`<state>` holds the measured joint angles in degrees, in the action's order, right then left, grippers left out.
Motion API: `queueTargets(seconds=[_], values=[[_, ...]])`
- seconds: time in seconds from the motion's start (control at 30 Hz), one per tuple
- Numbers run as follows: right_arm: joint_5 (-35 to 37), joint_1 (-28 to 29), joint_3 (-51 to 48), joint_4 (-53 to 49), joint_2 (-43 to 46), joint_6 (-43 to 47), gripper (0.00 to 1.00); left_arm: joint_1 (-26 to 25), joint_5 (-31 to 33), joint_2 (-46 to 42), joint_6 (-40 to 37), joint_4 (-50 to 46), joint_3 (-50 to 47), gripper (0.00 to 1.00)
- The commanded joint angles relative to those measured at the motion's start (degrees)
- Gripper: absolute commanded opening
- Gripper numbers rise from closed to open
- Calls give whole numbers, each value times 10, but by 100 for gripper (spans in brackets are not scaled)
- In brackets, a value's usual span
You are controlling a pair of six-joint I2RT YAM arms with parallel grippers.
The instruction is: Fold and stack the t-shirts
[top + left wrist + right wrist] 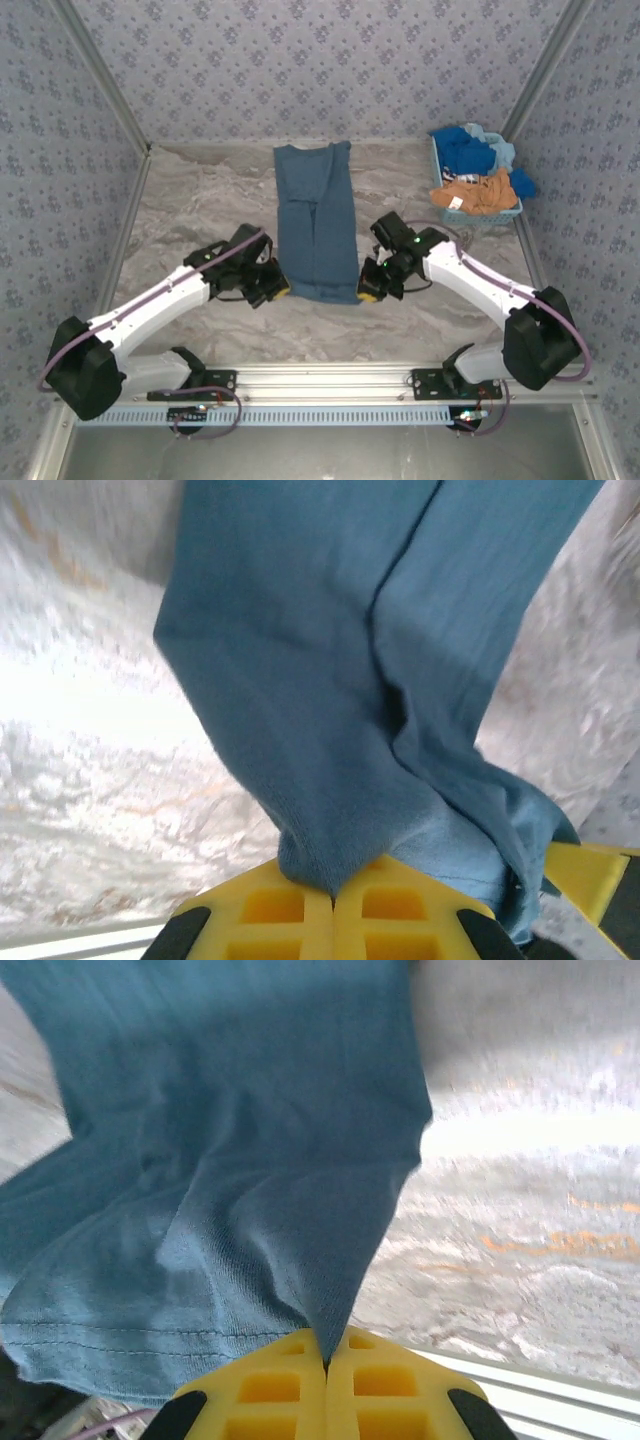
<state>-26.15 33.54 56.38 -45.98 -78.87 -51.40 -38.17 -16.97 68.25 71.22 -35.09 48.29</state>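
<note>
Slate-blue t-shirt [316, 215] lies mid-table as a long strip, sides folded in. Your L gripper [333, 892] is clenched on its near-left hem corner, R gripper [327, 1358] clenched on the near-right one. Step in hand, prob. the end-to-end fold. Next: lift both corners together & carry them toward the far end, kept level so the strip doesn't skew. Remaining t-shirts [470, 150] wait in the basket [481, 215].

The t-shirt [330, 680] is matt knitted cloth, the left pincer [333, 898] smooth yellow plastic.
</note>
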Motion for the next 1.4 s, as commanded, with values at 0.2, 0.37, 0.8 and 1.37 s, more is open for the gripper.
queueTargets(seconds=[0.2,0.37,0.8,1.37], values=[[45,-65,194,-21,-139,59,0,111,-1,115,-58,-11,129,0],[46,-95,287,-13,-229,80,0,162,-22,206,-99,10,188,0],[37,-136,420,36,-405,119,41,210,-64,434,-172,35,368,31],[19,-123,64,208,-176,80,54,189,-91,191,-12,162,1,50]])
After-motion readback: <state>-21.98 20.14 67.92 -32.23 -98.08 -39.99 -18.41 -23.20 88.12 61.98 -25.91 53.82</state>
